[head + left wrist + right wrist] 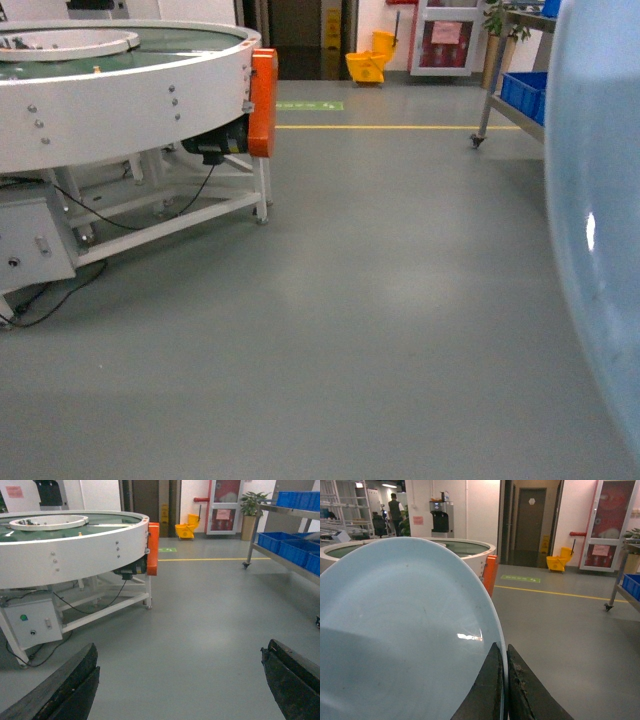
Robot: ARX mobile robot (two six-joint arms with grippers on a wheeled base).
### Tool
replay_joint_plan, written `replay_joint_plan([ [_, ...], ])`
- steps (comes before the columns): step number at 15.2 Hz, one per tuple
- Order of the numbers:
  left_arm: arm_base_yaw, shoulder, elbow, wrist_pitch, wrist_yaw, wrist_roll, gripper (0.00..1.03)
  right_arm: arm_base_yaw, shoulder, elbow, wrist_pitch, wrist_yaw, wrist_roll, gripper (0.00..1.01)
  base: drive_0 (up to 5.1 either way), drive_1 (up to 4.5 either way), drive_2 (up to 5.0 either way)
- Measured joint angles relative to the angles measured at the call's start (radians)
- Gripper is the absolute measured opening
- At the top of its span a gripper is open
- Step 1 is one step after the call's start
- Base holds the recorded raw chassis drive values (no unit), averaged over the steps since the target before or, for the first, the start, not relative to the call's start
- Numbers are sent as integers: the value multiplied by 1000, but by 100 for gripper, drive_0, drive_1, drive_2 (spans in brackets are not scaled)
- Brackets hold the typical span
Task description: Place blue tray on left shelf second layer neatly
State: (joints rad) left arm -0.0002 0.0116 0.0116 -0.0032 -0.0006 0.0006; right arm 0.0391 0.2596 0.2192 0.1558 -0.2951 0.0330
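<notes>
The right gripper [504, 690] is clamping its two dark fingers on the rim of the blue tray [405, 640], carrying it on edge so that the pale dish is filling the right side of the head view and the lower left of the right wrist view. Holding it by the rim this way is probably meant to keep the dish free to slide flat onto a tier later. The left gripper [180, 685] is hanging with its fingers spread wide and nothing between them, likely kept clear while the base is travelling. The steel shelf [290, 555] with its blue crates [292, 550] is standing well apart, at the right of the floor; which tier counts as the second layer is hard to tell from here. A round white conveyor table [120, 90] is occupying the left, and a yellow mop bucket [368, 62] is sitting by the far doorway.
</notes>
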Motion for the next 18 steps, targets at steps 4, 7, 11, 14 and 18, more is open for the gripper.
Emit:
replay_joint_plan([
  [4, 0, 0, 0, 0, 0, 0, 98, 0, 0, 0, 1, 0, 0, 2, -3, 379, -384],
  [7, 0, 0, 0, -2, 0, 0, 98, 0, 0, 0, -1, 0, 0, 2, -5, 376, -387],
  [11, 0, 0, 0, -1, 0, 0, 98, 0, 0, 0, 2, 0, 0, 2, -3, 388, -394],
  [14, 0, 0, 0, 0, 0, 0, 98, 0, 0, 0, 0, 0, 0, 2, 4, 398, -390],
  [18, 0, 0, 0, -4, 0, 0, 98, 0, 0, 0, 2, 0, 0, 2, 5, 397, -388],
])
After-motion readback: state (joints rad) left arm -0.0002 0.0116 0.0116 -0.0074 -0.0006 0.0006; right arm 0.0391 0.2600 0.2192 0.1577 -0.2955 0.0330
